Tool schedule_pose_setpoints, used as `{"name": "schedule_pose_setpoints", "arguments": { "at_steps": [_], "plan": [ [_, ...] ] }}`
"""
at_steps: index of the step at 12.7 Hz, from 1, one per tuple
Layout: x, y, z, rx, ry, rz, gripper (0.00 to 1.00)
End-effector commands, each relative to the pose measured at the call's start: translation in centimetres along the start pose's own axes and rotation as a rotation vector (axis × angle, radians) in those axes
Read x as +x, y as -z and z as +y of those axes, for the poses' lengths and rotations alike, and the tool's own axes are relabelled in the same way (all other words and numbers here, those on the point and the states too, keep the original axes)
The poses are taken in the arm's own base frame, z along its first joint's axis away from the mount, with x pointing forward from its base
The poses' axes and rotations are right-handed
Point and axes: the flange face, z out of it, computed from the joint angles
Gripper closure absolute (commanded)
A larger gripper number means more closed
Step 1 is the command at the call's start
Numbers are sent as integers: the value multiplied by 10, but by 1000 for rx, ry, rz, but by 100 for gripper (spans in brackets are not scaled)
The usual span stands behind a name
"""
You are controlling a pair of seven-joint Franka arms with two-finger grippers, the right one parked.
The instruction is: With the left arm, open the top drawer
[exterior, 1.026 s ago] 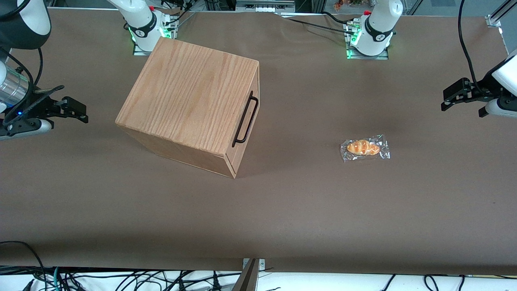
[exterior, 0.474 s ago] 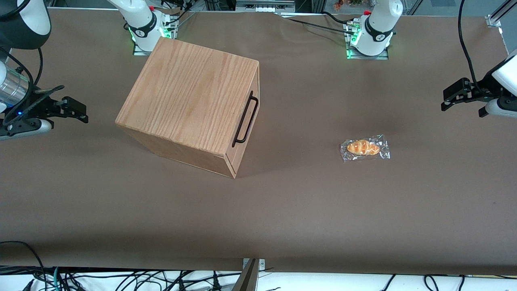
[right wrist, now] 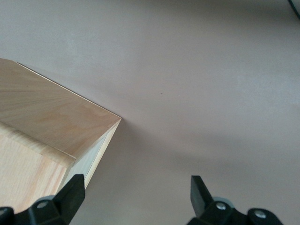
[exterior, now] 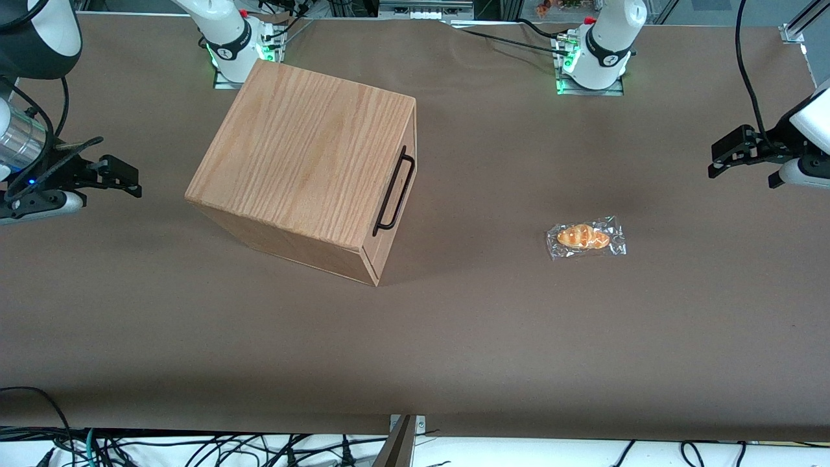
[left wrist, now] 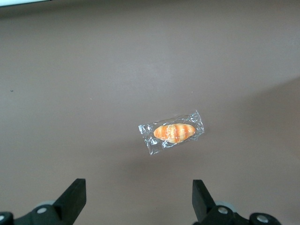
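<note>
Brown paper-covered table (exterior: 493,324); tangled black cables (exterior: 194,447) along its edge nearest front cam; green LEDs (exterior: 561,81) farthest.

Brown paper-covered table (exterior: 454,337). Small orange bread roll in a clear plastic wrapper (exterior: 585,237) (left wrist: 172,132), lying flat on the table toward the working arm's end. Tangle of black cables (exterior: 194,447) along the table's nearest edge.

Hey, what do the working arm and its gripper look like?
The left arm is glossy white with a black cable hanging to it. Its gripper, black with two fingers open, hovers above the table at the working arm's end.
</note>
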Motion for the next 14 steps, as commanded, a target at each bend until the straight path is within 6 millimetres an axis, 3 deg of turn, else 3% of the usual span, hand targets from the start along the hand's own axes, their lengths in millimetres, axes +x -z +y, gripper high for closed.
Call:
{"name": "schedule_pose_setpoints", "arguments": {
  "at_steps": [1, 14],
  "plan": [
    [-1, 0, -2, -17, -17, 8, 0],
    [3, -3, 4, -12, -29, 5, 0]
  ]
}}
